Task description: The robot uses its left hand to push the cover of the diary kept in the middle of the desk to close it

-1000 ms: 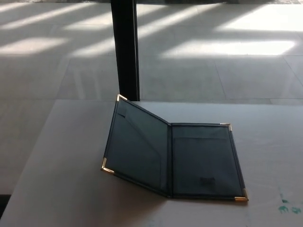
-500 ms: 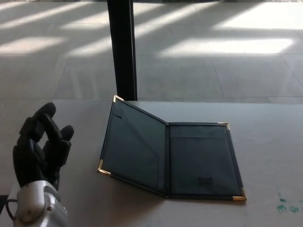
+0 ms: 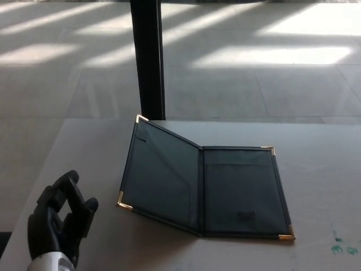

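Well, diary (image 3: 206, 186) open (stamp unreadable); left hand (image 3: 59, 223) beside.

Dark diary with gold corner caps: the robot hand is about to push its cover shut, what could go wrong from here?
1. The dark leather diary with gold corner caps lies loose on the pale desk; a sideways push may slide it rather than fold the raised left cover.
2. The black left robot hand sits low, beside the cover's lower gold corner, and could snag there.

Open diary (image 3: 206, 183) mid-desk (image 3: 321, 169), empty left hand (image 3: 61, 224) close beside
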`<state>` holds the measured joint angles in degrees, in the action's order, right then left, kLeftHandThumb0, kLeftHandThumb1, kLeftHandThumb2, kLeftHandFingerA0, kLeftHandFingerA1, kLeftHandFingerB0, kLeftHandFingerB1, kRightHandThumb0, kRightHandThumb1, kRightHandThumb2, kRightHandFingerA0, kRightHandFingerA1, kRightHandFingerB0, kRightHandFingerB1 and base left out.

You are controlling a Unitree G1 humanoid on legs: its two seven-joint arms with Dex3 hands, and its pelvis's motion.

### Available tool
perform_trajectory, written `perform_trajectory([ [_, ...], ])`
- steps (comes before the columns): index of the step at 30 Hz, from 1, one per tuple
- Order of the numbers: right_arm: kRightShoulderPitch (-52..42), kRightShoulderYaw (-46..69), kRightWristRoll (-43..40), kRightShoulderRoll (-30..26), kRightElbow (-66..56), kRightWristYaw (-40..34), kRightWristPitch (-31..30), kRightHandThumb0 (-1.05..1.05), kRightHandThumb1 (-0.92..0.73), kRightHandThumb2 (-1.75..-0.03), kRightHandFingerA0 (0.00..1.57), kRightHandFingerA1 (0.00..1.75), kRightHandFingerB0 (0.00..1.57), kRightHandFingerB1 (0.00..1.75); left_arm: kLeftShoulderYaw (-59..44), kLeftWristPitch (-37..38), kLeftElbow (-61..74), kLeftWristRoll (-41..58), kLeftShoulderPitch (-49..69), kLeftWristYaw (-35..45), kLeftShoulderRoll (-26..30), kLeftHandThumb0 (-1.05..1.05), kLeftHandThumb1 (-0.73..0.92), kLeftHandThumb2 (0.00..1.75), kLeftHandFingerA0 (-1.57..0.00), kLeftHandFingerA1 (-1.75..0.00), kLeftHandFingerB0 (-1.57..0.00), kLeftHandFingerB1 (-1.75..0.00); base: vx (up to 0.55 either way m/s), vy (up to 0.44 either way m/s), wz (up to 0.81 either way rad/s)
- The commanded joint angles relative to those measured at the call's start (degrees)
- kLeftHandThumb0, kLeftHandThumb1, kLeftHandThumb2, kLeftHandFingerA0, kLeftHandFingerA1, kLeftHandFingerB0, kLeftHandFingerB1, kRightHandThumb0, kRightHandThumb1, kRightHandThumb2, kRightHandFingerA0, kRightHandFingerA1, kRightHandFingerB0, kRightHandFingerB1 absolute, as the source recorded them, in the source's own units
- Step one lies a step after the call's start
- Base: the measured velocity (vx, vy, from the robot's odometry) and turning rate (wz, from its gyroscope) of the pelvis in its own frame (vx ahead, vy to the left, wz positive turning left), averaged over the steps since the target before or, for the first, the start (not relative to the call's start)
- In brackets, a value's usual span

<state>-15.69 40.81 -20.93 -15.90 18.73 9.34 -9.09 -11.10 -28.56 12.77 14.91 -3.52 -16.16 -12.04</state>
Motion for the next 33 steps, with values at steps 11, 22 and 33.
perform_trajectory([
  [11,0.0,-0.3,-1.3,-0.3,-1.9,-1.5,-1.5,-0.93,-0.65,-1.17,0.95,0.66,0.63,0.58,2.9,-3.0,-4.0,6.1,-1.9,-3.1,-7.7,-0.93,0.92,0.79,-0.27,-0.51,-0.2,-0.44,0.0,0.0,0.0],
  [22,-0.5,-0.8,-1.4,-0.4,-1.5,-1.1,-1.2,-1.0,-0.9,-0.68,0.99,0.62,0.71,0.52,-0.5,-1.8,-20.2,9.5,-17.6,-7.0,-8.8,-0.91,0.92,0.82,-0.28,-0.54,-0.18,-0.45,0.0,0.0,0.0],
  [33,0.7,-1.3,-1.0,-1.6,-0.6,-1.2,-1.2,-1.0,-0.9,-0.68,0.99,0.62,0.71,0.51,-1.5,-0.4,-24.2,14.3,-16.2,-7.2,-15.0,-0.92,0.92,0.86,-0.27,-0.6,-0.18,-0.48,0.0,0.0,0.0],
])
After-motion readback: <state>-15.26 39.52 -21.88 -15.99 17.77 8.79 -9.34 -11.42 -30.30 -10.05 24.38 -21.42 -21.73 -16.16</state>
